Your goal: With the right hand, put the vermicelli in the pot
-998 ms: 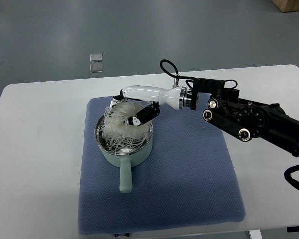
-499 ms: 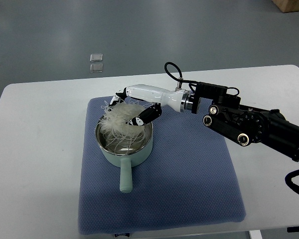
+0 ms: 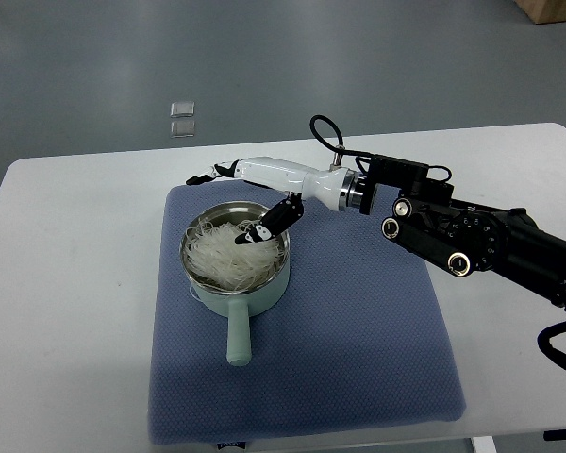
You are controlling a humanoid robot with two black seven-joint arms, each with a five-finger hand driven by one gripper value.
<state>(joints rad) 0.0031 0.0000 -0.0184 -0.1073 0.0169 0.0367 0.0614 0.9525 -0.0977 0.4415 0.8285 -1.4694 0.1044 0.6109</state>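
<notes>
Spread wide over the far rim of the pot (image 3: 234, 267), the right hand (image 3: 243, 201) holds nothing: its white, glossy shell runs leftward from a black wrist joint, dark-tipped fingers (image 3: 204, 176) reach out past the pot's far left edge, and the black-and-white thumb (image 3: 264, 226) angles down just above the inner right wall. The right arm (image 3: 472, 241) is a chain of matte black links with round silver caps, and a looped black cable arches over the wrist.

The vermicelli (image 3: 228, 257) lies mostly inside the pot as a loose, pale, translucent tangle of thin strands, spread across the bottom. The pot is round, with a shiny metal interior, a pale mint-green outer wall and a short, thick handle of the same green pointing toward the near edge. It stands on a blue mat (image 3: 358, 349) with a fine dimpled weave and rounded corners, which covers the middle of the smooth white bench (image 3: 66, 311). Two small clear squares (image 3: 181, 118) lie on the grey floor beyond the bench.

Half a second ago the noodles were a raised, fluffy bundle pinched between the fingers and thumb above the rim; now the bundle has dropped and flattened in the pot, and the fingers have opened away from it.
</notes>
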